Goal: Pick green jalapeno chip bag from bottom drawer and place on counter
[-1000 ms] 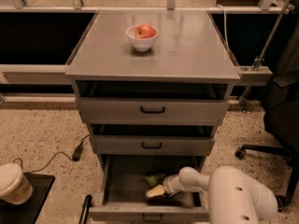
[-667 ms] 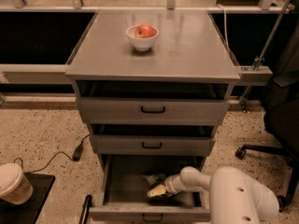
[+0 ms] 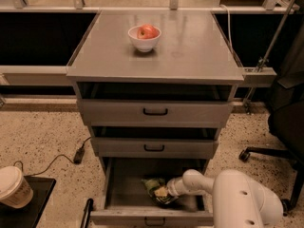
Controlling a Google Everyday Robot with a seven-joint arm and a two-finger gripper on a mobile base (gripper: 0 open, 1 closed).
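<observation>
The green jalapeno chip bag (image 3: 155,186) lies in the open bottom drawer (image 3: 124,184), near its middle. My white arm reaches into the drawer from the lower right. The gripper (image 3: 164,193) is at the bag's right side, down on it. The counter (image 3: 190,46) is the flat grey cabinet top above, with a white bowl (image 3: 144,38) holding a red apple at its back centre.
Two shallower grey drawers (image 3: 155,111) sit above the bottom one, slightly open. A black office chair (image 3: 285,122) stands to the right. A paper cup (image 3: 14,186) on a black tray is at lower left. A cable (image 3: 57,159) runs across the speckled floor.
The arm has hardly moved, and the gripper has been closing on the bag. The bag stays in the same spot.
</observation>
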